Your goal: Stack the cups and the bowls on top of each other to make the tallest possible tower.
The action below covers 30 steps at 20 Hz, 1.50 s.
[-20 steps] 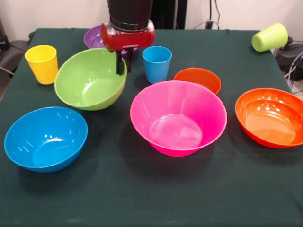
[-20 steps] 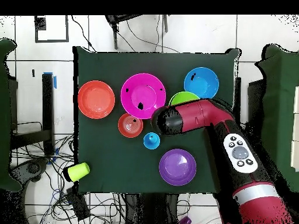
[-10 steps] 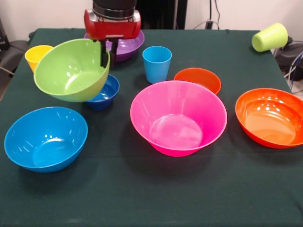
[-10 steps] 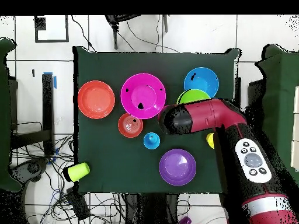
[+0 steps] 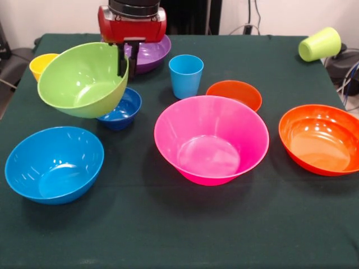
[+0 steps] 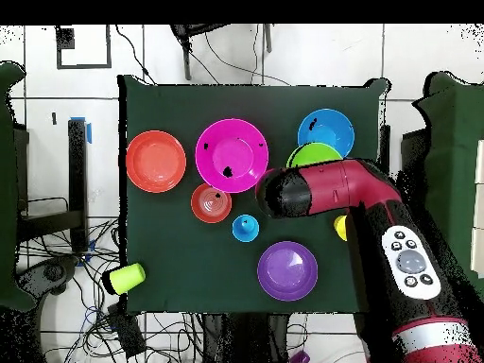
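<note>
The green bowl (image 5: 83,80) is off the table, tipped so its mouth faces up and toward the camera, its rim slanting down from the pinched edge. It hangs over the small dark blue bowl (image 5: 120,109), hiding part of it, and also covers most of the yellow cup (image 5: 44,63) behind it. From overhead only a green arc (image 6: 315,153) shows past the arm.

The gripper (image 5: 124,61) pinches the green bowl's rim at its upper right, one dark finger inside the wall and one outside, pressed nearly together on the thin plastic. The red wrist (image 5: 132,23) stands straight above it.

Near the front left corner sits the light blue bowl (image 5: 54,163), upright. The pink bowl (image 5: 211,139) stands mid-table, with the small orange bowl (image 5: 234,94) just behind it and the blue cup (image 5: 186,75) upright to that bowl's left. The orange-red bowl (image 5: 320,138) is at the right edge. The purple bowl (image 5: 148,54) lies behind the gripper. The green cup (image 5: 320,44) lies on its side at the far right corner, mouth pointing right.

All rest on a dark green tablecloth (image 5: 185,235). Overhead, the floor (image 6: 57,123) around is pale tile with loose cables (image 6: 95,302).
</note>
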{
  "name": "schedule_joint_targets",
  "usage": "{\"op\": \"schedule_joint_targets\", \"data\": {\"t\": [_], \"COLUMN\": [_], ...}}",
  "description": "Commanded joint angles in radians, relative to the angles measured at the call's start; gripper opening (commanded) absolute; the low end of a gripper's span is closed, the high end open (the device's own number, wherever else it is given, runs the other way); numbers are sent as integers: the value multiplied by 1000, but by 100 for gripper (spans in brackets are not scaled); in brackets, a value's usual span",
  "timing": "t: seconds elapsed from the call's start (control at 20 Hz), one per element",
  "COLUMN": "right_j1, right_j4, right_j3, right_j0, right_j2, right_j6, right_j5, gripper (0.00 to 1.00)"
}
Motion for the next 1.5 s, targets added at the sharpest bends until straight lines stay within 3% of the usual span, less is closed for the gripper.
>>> {"op": "schedule_joint_targets", "data": {"t": [0.05,0.8,1.5], "right_j1": [76,120,-9], "right_j4": [-45,-58,8], "right_j3": [7,63,170], "right_j0": [23,9,11], "right_j2": [-36,-88,-90], "right_j6": [39,43,42], "right_j5": [-55,-169,-132], "gripper": [0,0,0]}}
